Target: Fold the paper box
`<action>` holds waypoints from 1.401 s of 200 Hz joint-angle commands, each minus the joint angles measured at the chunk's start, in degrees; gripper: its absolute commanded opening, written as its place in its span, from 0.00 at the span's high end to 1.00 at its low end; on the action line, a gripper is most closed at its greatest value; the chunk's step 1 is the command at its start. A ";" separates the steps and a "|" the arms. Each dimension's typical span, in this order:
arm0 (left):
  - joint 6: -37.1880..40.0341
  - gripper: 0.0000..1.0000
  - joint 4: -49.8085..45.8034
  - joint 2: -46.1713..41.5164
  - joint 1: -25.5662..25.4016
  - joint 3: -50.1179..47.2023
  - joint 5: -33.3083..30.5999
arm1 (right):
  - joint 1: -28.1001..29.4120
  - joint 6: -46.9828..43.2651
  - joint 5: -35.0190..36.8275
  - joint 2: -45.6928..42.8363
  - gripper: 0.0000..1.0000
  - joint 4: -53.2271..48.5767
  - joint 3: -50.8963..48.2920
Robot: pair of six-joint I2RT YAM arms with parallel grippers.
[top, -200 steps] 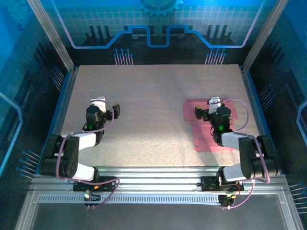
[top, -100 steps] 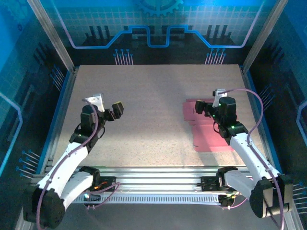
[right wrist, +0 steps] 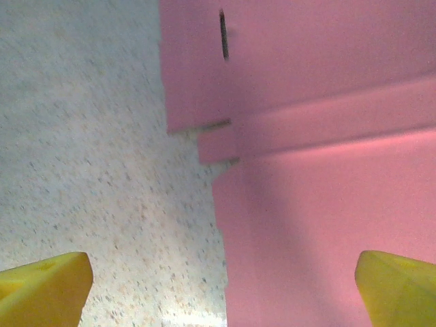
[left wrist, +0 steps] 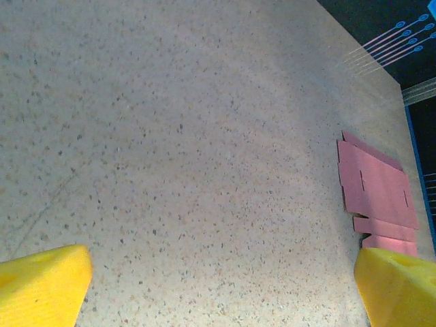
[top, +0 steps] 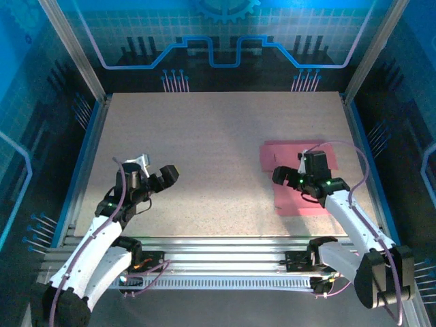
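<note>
The paper box [top: 291,152] is a flat pink cut sheet with flaps and slots, lying on the right side of the table. My right gripper [top: 290,180] hovers open over the sheet's left edge. In the right wrist view the pink sheet [right wrist: 320,225] spans the right half between the yellow fingertips [right wrist: 48,286], and nothing is held in the gripper [right wrist: 221,289]. My left gripper [top: 155,169] stands open over bare table at the left, far from the sheet. In the left wrist view the sheet [left wrist: 375,184] lies ahead to the right of the open gripper [left wrist: 221,289].
The speckled beige tabletop [top: 211,136] is bordered by blue rails and metal posts [top: 88,68]. A ribbed metal strip [top: 225,245] runs along the near edge by the arm bases.
Both arms have unfolded from their tucked pose. The left gripper has risen and shifted slightly nearer. The right gripper has shifted slightly nearer over the sheet's left edge. Both stayed open.
</note>
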 commanded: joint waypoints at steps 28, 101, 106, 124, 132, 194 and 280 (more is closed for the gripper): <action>-2.09 0.01 -0.28 0.80 -0.13 -0.77 5.90 | 1.56 4.85 -3.35 3.30 0.00 -1.30 -2.86; -2.85 0.01 -1.32 2.15 -0.13 0.32 8.54 | 10.27 10.27 -2.00 9.79 0.00 5.55 -5.32; -2.94 0.01 -1.72 2.58 -0.13 0.71 8.63 | 11.47 10.90 -1.73 10.32 0.00 6.23 -5.32; -2.87 0.01 -3.59 4.82 -0.13 2.84 8.53 | 16.22 13.55 -1.20 12.51 0.00 8.96 -5.19; -2.67 0.01 -4.59 5.90 -0.13 4.03 8.20 | 18.65 14.64 -0.73 13.70 0.00 9.94 -4.84; 0.98 0.01 -10.28 11.08 0.13 11.05 6.02 | 37.49 19.74 2.28 26.78 0.00 15.54 4.03; 4.80 0.01 -13.29 14.69 1.08 15.39 10.70 | 48.55 12.34 8.77 24.48 0.00 9.31 15.60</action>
